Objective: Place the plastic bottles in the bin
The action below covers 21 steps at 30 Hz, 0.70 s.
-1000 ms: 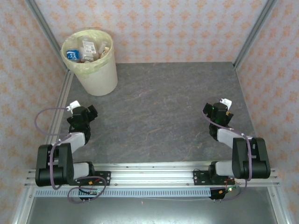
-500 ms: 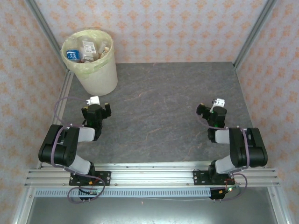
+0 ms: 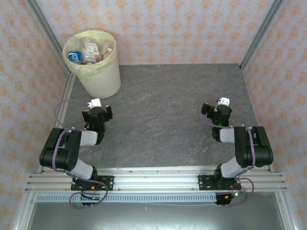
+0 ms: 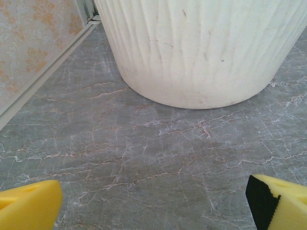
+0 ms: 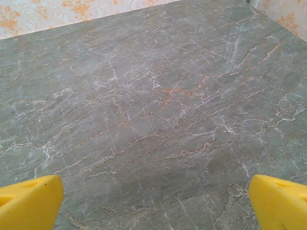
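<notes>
At the far left corner of the worktop [image 3: 163, 110] stands the bin [image 3: 101, 79], plastic bottles [image 3: 88, 50] heaped inside. Near the left edge, the left gripper [image 3: 98, 114] faces it, jaws spread wide, empty; near the right edge, the right gripper [image 3: 215, 112] is likewise open and empty. Binning looks finished; next calls only for parking both arms.

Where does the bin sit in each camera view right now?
Top external: the bin stands at the tabletop's far left corner.
Left wrist: its ribbed wall spans the upper frame, ahead of the open fingers.
Right wrist: tabletop running up to the wallpaper.
Shared landmark: the grey marbled tabletop.
</notes>
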Each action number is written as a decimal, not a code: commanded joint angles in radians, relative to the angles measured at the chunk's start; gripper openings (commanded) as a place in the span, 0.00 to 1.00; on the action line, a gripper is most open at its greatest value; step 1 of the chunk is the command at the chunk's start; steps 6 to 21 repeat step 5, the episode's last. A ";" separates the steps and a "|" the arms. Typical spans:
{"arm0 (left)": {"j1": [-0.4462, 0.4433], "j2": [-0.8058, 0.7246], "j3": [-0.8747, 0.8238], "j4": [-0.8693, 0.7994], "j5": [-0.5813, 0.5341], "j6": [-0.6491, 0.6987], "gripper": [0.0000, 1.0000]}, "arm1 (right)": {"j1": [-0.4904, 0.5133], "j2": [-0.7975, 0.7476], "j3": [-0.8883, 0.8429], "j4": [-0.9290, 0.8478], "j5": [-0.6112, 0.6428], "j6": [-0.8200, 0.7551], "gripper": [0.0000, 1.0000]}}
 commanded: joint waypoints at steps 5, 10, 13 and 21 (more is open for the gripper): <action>-0.007 -0.016 0.012 0.031 -0.033 0.016 1.00 | 0.004 -0.006 0.002 0.001 0.021 -0.007 0.99; -0.007 -0.016 0.012 0.031 -0.033 0.016 1.00 | 0.004 -0.006 0.002 0.001 0.021 -0.007 0.99; -0.007 -0.016 0.012 0.031 -0.033 0.016 1.00 | 0.004 -0.006 0.002 0.001 0.021 -0.007 0.99; -0.007 -0.016 0.012 0.031 -0.033 0.016 1.00 | 0.004 -0.006 0.002 0.001 0.021 -0.007 0.99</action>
